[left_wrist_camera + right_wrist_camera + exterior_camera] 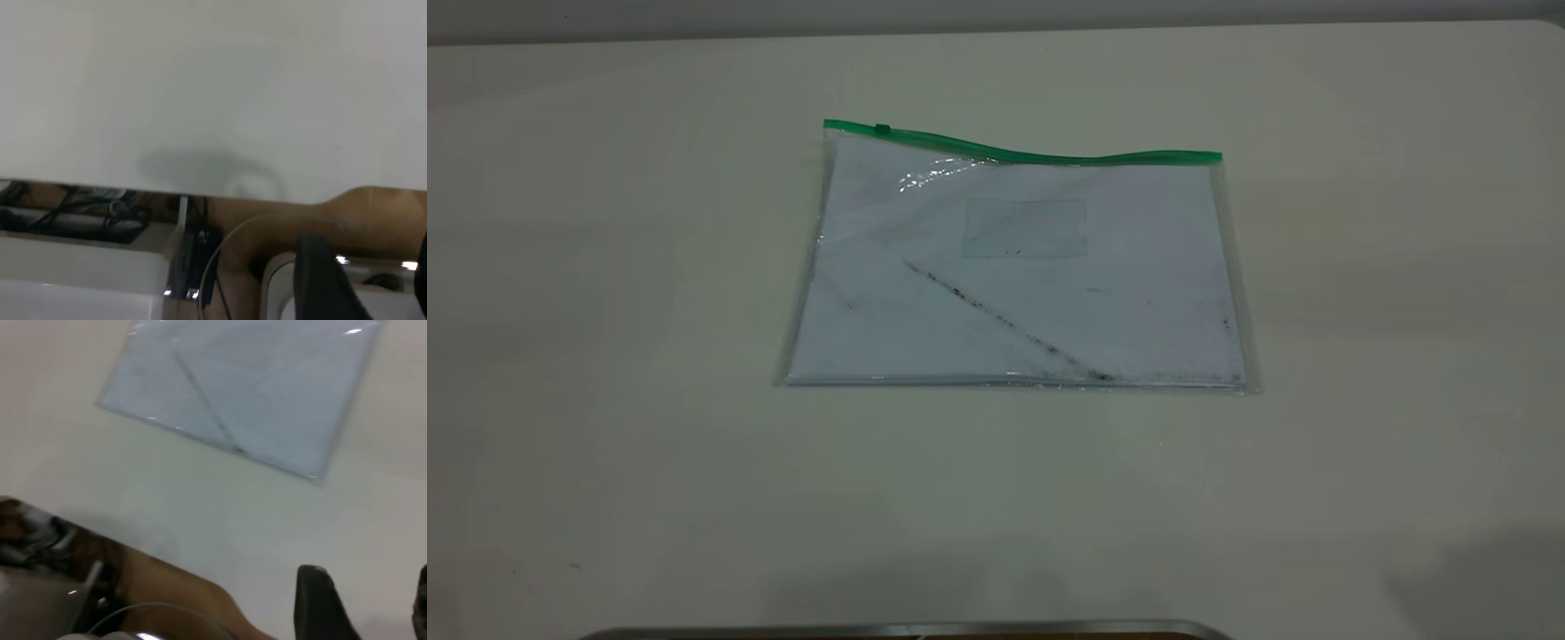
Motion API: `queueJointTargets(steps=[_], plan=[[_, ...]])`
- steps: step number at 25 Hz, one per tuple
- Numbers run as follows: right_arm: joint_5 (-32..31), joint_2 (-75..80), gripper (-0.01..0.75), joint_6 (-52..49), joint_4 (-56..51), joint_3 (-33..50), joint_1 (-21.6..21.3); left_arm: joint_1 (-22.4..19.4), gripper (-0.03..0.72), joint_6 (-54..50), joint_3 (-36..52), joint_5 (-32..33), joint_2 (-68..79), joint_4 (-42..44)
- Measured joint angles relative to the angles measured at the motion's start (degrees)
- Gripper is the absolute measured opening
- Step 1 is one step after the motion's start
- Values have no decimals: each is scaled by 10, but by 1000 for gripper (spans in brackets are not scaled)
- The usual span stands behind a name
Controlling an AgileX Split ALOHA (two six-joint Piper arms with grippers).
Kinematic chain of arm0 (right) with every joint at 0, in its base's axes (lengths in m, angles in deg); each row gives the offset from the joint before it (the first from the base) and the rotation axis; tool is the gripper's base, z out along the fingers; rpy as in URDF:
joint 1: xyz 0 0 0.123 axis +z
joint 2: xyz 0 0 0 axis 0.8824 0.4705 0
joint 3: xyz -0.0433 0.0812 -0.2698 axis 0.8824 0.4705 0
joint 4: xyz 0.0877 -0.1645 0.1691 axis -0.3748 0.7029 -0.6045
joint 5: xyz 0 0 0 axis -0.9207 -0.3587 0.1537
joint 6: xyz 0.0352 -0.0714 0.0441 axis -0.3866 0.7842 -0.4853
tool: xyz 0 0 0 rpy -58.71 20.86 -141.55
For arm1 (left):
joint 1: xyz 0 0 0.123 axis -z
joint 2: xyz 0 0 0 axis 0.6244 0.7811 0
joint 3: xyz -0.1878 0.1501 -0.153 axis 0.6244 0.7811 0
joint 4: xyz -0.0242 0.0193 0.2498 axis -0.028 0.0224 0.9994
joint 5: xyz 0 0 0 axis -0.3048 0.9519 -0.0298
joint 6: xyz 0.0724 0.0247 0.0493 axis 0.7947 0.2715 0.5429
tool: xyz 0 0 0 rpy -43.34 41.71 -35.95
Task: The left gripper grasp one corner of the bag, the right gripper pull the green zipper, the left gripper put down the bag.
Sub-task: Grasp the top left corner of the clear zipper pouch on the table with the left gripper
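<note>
The bag [1014, 276] lies flat at the table's middle: clear plastic, white paper inside, a dark diagonal smudge and a small card pocket. The green zipper [1023, 153] runs along its far edge, with the slider tab [882, 130] near the left end. Neither gripper shows in the exterior view. In the left wrist view my left gripper [367, 267] hangs open and empty over the table's near edge; the bag is out of that view. In the right wrist view my right gripper [363, 597] is open and empty over bare table, well short of the bag [240, 393].
The white table [605, 356] surrounds the bag on all sides. A metal-rimmed edge [907, 629] runs along the front. Below the table edge the left wrist view shows cables and a box [87, 220].
</note>
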Motion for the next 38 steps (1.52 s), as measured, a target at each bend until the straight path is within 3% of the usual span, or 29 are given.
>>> queueJointTargets(steps=[5,9,12,18,24,30,38], plan=[[91,149,472,192,-135,-4,0,0,483,50,-42,-117,163,-25],[137,254,526,312,-256,-35,4,0,521,133,-76,-186,262,-102],[146,345,534,367,-322,-87,34,0,523,208,-112,-206,340,-184],[143,515,529,407,-352,-220,127,0,523,352,-191,-227,497,-346],[125,663,501,408,-380,-338,138,0,523,490,-223,-341,614,-503],[55,756,498,408,-408,-427,143,1,523,631,-344,-272,764,-582],[43,784,497,419,-415,-451,143,30,523,657,-527,-182,955,-615]])
